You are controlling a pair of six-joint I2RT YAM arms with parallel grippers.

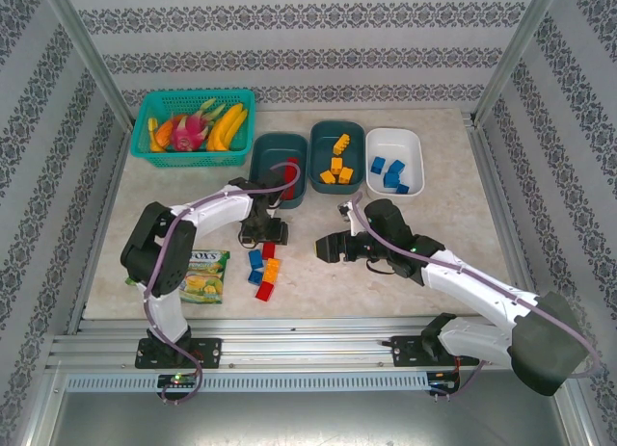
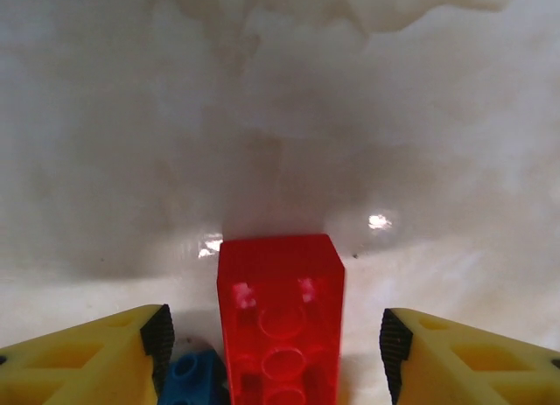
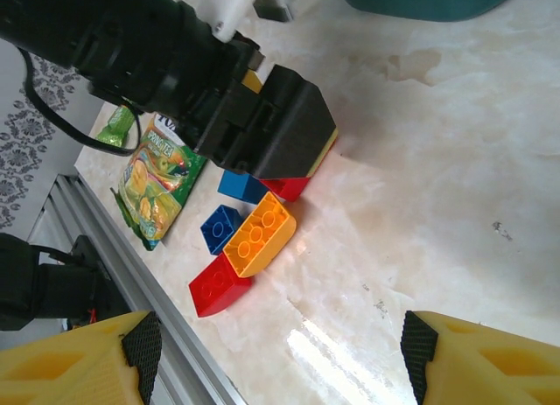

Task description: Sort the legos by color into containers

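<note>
Reds [image 1: 287, 183] lie in the left teal tub [image 1: 258, 162], oranges [image 1: 337, 164] in the middle teal tub [image 1: 314, 157], blues [image 1: 390, 173] in the white tub [image 1: 410, 143], yet a small pile [image 1: 265, 270] waits on the table [image 1: 453, 224], where my left pincer [image 2: 276, 339] straddles a red brick [image 2: 280, 282] without touching it, and my right pincer [image 3: 280, 344] hangs wide and empty.

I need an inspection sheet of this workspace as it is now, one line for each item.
surface: pale marble-look table, no spill seen
job's things: left dark tub holds red bricks, middle dark tub orange bricks, white tub blue bricks; loose bricks lie mid-table
clutter: fruit basket, snack packet
grippers: left gripper open astride a red brick; right gripper open, empty
cables: a lilac cable along each arm
surroundings: patterned walls, metal frame posts
</note>
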